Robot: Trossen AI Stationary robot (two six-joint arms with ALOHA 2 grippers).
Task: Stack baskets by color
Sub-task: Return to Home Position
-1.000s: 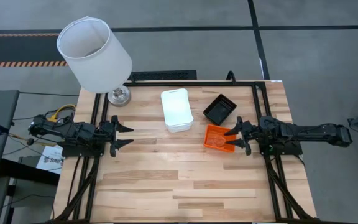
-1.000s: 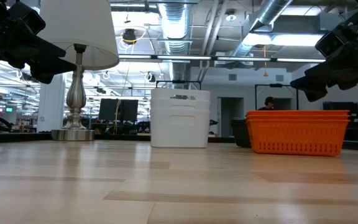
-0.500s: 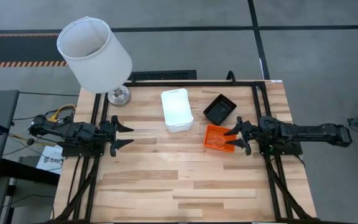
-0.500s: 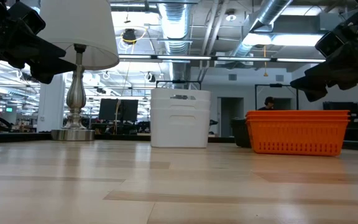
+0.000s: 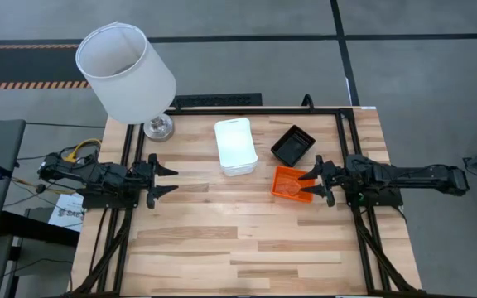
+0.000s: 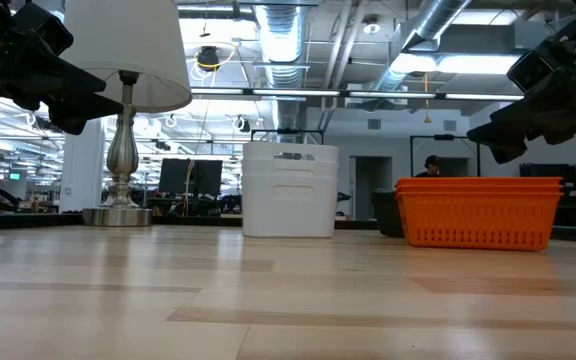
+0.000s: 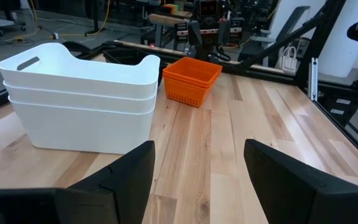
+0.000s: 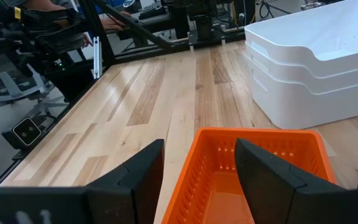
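Wooden worktop point(image 5: 222, 240), basket stacks on its far half.
White baskets point(image 5: 236, 146), black baskets point(image 5: 293, 146), orange baskets point(image 5: 288, 183); my left gripper point(image 5: 166, 179) and right gripper point(image 5: 306, 184) hover near the side edges, both spread open.

A pale butcher-block wooden bench point(image 5: 222, 240) stands on a grey concrete floor point(image 5: 421, 66). At its far left corner is a table lamp with a big white drum shade point(image 5: 124, 70) and a round silver metal base point(image 5: 159, 127). A black metal frame point(image 5: 218, 100) edges the bench's far side. A black-and-orange striped strip point(image 5: 23, 84) crosses the floor beyond. The low view shows silver ceiling ducts point(image 6: 278, 30), dark monitors point(image 6: 190, 178) and a distant person point(image 6: 433, 163).
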